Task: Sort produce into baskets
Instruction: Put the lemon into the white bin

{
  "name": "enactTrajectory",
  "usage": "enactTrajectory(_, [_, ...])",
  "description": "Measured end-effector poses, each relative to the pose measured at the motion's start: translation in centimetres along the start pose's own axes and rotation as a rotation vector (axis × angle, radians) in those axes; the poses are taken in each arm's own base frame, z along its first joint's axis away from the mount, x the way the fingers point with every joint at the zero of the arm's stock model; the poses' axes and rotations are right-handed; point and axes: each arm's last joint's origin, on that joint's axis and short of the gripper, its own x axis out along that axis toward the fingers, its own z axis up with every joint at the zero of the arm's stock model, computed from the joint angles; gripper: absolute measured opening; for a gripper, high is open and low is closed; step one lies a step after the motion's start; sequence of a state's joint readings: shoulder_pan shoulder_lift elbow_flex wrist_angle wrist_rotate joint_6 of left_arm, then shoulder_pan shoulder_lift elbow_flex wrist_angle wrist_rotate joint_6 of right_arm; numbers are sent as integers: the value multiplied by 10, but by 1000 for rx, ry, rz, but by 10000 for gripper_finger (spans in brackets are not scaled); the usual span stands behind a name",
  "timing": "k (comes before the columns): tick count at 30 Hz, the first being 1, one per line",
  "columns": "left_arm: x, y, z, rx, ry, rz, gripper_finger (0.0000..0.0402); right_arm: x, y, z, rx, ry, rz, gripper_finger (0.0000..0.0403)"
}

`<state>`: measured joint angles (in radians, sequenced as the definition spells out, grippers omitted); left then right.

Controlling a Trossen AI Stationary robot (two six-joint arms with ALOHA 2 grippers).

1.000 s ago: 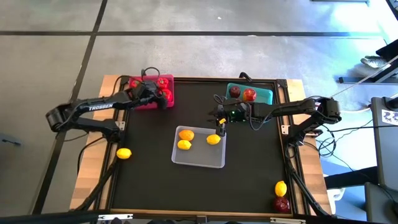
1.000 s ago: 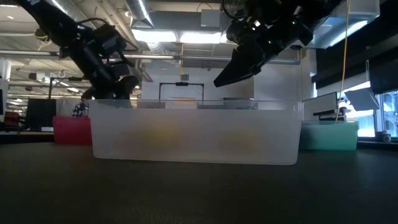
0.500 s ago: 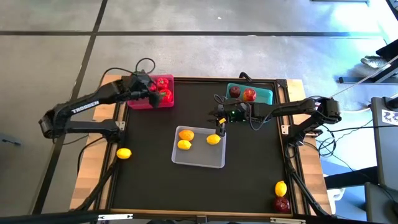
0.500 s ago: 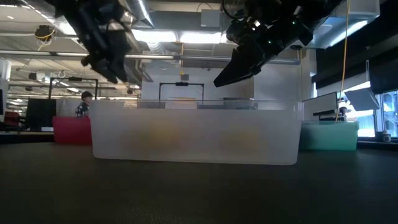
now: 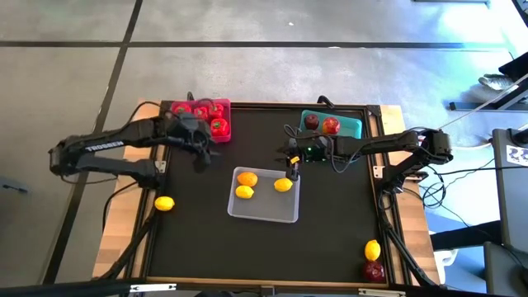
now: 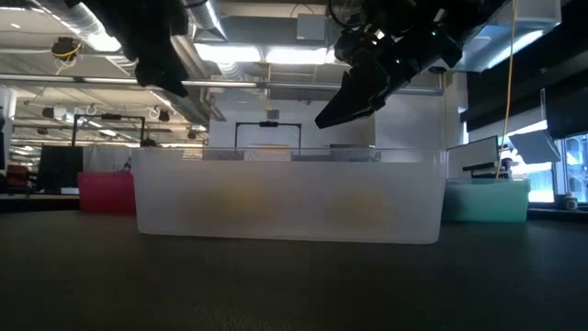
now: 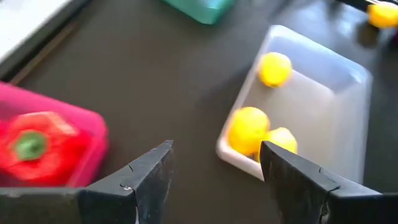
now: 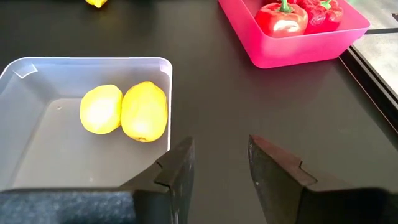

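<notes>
Pepper (image 5: pixel 216 125) in the pink basket (image 5: pixel 202 102), at the table's far left corner, among other red ones; stands upright, green stem pointing up at the overhead camera, short axis vertical, no real long axis along the table. Looks settled, touching its neighbours, with nothing gripping it. Just beside, on the near side of the basket: left gripper (image 5: pixel 200 153), half a second ago right over the peppers, now swung out over bare black mat (image 5: pixel 330 239), fingers (image 7: pixel 149 177) spread wide and empty. Reads as a drop completed and the arm freed for another pick. Farther out, well apart on the mat just inside its left edge: a loose lemon (image 5: pixel 164 203), long axis lying across the table, probably the nearest piece for that arm. In the middle, grey tray (image 5: pixel 264 219) with two lemons (image 5: pixel 247 178) and an orange fruit, two of the three lying side by side and touching. At the tray's far right corner hangs the right gripper (image 5: pixel 293 169), unmoved over the last second, fingers partly apart, holding nothing. Beyond it, teal basket (image 5: pixel 351 130) with two apples (image 5: pixel 331 125). Unsorted at the near right corner: one more lemon (image 5: pixel 372 250) and a dark apple (image 5: pixel 374 271), close together.
</notes>
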<state>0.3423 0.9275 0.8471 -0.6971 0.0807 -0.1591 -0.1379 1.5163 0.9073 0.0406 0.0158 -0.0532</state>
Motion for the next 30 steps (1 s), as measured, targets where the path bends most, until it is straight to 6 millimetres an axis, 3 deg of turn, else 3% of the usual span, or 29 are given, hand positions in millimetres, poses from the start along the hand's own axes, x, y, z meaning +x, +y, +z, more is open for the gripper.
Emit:
enactTrajectory(7, [5, -24, -5, -36, 4, -100, 235, 0, 0, 0, 0, -4, 1, 152])
enactTrajectory(18, [9, -23, -9, -71, 11, -63, 238, 0, 1, 0, 4, -5, 25, 152])
enactTrajectory(30, [9, -18, -10, -92, 12, 6, 360, 0, 1, 0, 4, -5, 26, 152])
